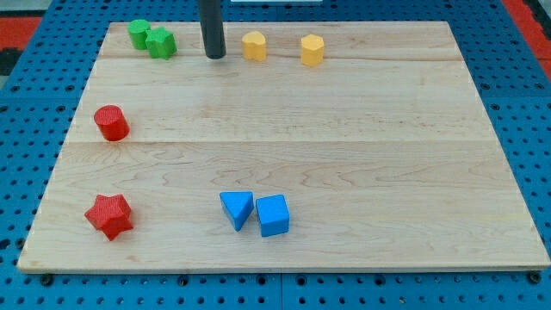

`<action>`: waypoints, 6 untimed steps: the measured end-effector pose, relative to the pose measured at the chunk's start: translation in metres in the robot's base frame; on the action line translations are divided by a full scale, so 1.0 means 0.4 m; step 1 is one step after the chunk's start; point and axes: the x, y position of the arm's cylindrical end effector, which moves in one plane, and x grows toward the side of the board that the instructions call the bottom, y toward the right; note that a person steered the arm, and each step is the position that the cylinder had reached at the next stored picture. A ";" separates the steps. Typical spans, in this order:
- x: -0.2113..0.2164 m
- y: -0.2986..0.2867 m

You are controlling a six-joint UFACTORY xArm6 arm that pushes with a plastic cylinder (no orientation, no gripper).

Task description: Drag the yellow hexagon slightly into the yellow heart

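Observation:
The yellow heart [254,45] sits near the view's top, a little left of centre. The yellow hexagon [312,50] sits to its right, apart from it by about one block's width. My tip [214,56] rests on the board just left of the yellow heart, with a small gap between them. The hexagon is on the far side of the heart from my tip.
Two green blocks [139,34] [161,42] touch each other at the top left. A red cylinder [111,122] is at the left, a red star [109,215] at the bottom left. A blue triangle [237,209] and a blue cube [273,215] sit side by side at the bottom centre.

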 end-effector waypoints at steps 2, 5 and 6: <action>0.092 0.247; 0.109 0.457; 0.095 0.428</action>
